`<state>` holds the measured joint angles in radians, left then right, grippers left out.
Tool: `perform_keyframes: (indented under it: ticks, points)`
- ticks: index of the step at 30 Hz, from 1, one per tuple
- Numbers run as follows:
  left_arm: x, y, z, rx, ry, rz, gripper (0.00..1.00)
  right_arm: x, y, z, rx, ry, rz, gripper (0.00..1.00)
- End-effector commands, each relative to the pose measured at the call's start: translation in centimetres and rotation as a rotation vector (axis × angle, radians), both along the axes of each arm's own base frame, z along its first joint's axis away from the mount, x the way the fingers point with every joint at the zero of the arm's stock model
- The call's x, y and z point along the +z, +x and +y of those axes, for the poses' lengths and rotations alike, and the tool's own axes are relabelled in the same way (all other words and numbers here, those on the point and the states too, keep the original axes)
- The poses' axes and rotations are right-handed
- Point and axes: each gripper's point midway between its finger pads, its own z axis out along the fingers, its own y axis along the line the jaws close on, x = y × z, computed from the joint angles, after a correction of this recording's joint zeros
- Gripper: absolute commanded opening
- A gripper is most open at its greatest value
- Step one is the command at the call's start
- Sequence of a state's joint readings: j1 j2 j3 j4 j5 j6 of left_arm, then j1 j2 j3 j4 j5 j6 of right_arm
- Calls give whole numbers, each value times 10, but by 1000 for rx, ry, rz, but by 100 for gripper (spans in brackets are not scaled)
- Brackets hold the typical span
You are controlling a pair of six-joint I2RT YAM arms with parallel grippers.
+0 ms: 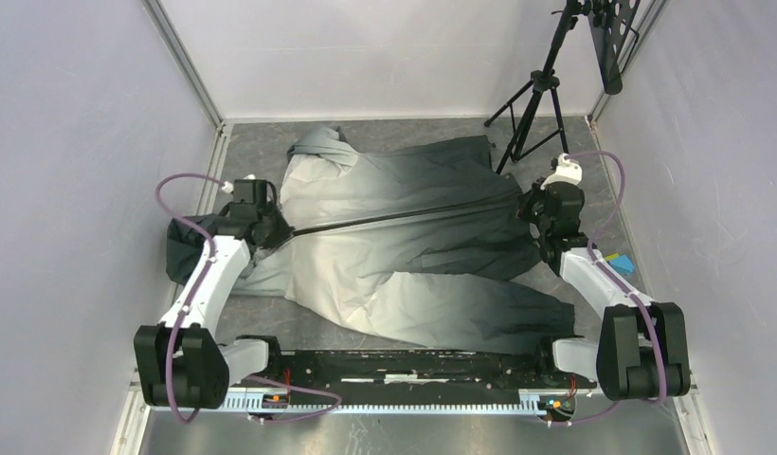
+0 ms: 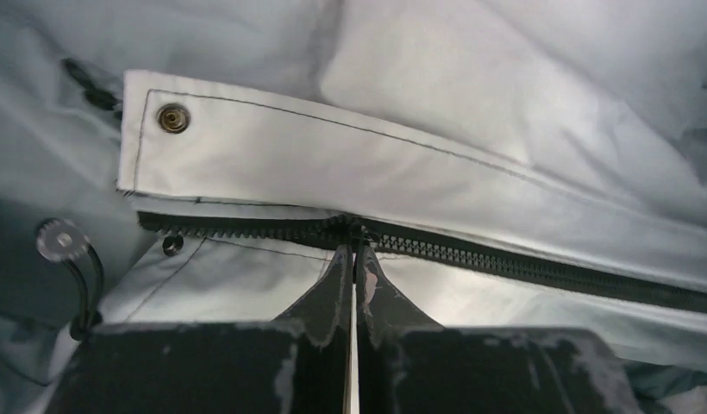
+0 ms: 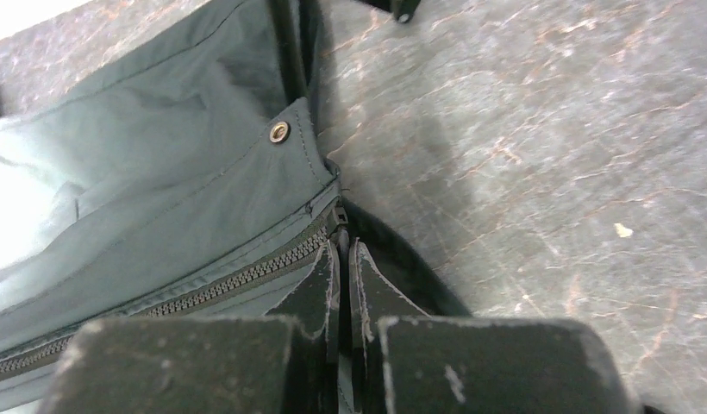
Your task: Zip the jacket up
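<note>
The jacket [image 1: 413, 246] lies spread across the table, light grey at the left and dark at the right. Its zipper [image 1: 404, 216] runs as a taut dark line between my two grippers. My left gripper [image 1: 274, 232] is shut on the zipper pull [image 2: 357, 235] just below the pale placket strip [image 2: 333, 164], close to the strip's snap end. In the left wrist view the left gripper [image 2: 352, 252] shows joined teeth to its right. My right gripper [image 1: 533, 204] is shut on the jacket's dark bottom corner [image 3: 311, 185] at the zipper's end. The right gripper [image 3: 343, 247] has fabric between its jaws.
A black tripod [image 1: 541, 90] stands at the back right beside the jacket. A small blue object [image 1: 621, 263] lies near the right arm. A cord toggle [image 2: 61, 240] hangs left of the zipper. Walls close in on both sides. A dark rail [image 1: 404, 370] spans the near edge.
</note>
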<state>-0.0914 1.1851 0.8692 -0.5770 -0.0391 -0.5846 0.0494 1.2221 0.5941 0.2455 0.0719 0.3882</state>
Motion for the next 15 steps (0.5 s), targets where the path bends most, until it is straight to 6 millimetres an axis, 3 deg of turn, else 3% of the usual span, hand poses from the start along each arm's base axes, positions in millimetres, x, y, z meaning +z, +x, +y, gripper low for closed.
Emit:
perform_keyframes:
  ticks: [1,5,9,10,12,14,15]
  points:
    - [4,-34,92,251,267,53,2,5,6,-45,-171,-133,-36,0]
    - [11,-47,133,366,380,58,2,-6,6,-42,-156,-129,-22,0]
    - [16,-52,150,382,466,65,2,-10,9,-37,-132,-115,-17,0]
    - [18,-48,143,338,437,45,2,-11,9,-36,-125,-111,-19,0]
    - [20,-29,94,106,246,-55,2,-8,14,-23,-59,-83,-39,0]
    - [13,-30,58,-2,82,-63,2,-4,20,1,59,-59,-48,0]
    - [6,-35,53,-9,55,-28,2,-4,21,9,91,-63,-46,0]
